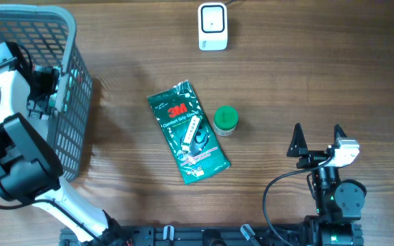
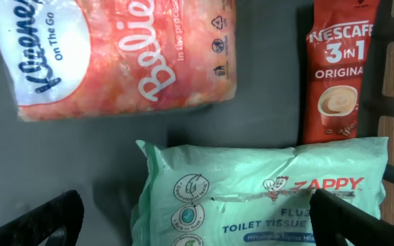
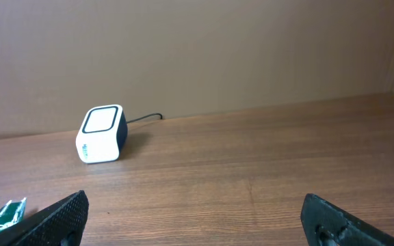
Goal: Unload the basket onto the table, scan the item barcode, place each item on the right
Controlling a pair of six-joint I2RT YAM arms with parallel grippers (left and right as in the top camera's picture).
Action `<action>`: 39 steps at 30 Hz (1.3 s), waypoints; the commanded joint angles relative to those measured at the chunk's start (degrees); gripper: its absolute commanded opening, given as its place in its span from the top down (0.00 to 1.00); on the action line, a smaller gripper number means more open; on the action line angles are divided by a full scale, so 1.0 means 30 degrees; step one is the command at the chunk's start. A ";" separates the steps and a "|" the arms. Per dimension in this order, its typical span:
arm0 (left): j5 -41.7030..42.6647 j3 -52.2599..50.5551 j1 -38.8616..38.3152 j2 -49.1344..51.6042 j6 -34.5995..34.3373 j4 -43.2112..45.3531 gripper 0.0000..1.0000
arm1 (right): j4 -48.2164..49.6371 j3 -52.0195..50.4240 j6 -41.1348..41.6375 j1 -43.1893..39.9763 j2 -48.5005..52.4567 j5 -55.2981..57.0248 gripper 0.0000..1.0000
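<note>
Pack (image 2: 265,184): mint-green, crinkled, red "ZAPPY" print, flat in your basket (image 1: 81,102).
Left end effector (image 2: 197,229): apart, above it.
Right end effector (image 3: 197,225): apart, empty.

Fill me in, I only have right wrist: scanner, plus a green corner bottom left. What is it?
Observer: A 3M pack, lying flat mid-table with its label up.
Operator: Anything by it?
Observer: A green-lidded jar stands beside its right edge.
Operator: Where's the left arm?
Observer: The left gripper is open inside the basket, above a Zappy pack.
</note>
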 commanded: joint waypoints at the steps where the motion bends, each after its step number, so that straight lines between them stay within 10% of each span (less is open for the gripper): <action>1: 0.0299 -0.0073 -0.0182 0.0896 0.0262 0.0087 0.00 | 0.0058 -0.0022 0.0029 0.0044 -0.0087 0.0189 0.00; 3: 0.0386 -0.0073 -0.0379 0.1290 0.1056 -0.0117 0.12 | 0.0058 -0.0022 0.0029 0.0044 -0.0087 0.0189 0.00; 6: 0.0364 -0.0066 -0.0452 0.1253 0.2696 -0.1115 0.96 | 0.0058 -0.0022 0.0029 0.0044 -0.0087 0.0189 0.00; 10: -0.0095 -0.0066 0.0393 -0.0423 0.2754 -0.2215 0.96 | 0.0058 -0.0022 0.0036 0.0044 -0.0087 0.0189 0.00; 23: 0.1260 -0.0066 0.3672 -1.7682 0.2718 -0.2659 0.96 | 0.0058 -0.0022 0.0029 0.0044 -0.0087 0.0189 0.00; 31: 0.5617 -0.0066 0.3672 -2.0320 0.2732 -0.4364 0.96 | 0.0058 -0.0022 0.0029 0.0044 -0.0087 0.0189 0.01; 32: 0.4612 -0.0066 0.3672 -2.0072 0.2710 -0.4430 0.87 | 0.0058 -0.0022 0.0029 0.0044 -0.0087 0.0189 0.00; 33: 0.3432 -0.0066 0.3672 -1.9628 0.2630 -0.4524 0.37 | 0.0058 -0.0022 0.0029 0.0044 -0.0087 0.0189 0.00; 35: 0.1967 -0.0073 0.3672 -1.8666 0.2025 -0.4867 0.00 | 0.0058 -0.0022 0.0029 0.0044 -0.0087 0.0189 0.00; 39: 0.0058 -0.0073 0.3672 -1.4746 0.1515 -0.4889 0.00 | 0.0058 -0.0022 0.0029 0.0044 -0.0087 0.0189 0.00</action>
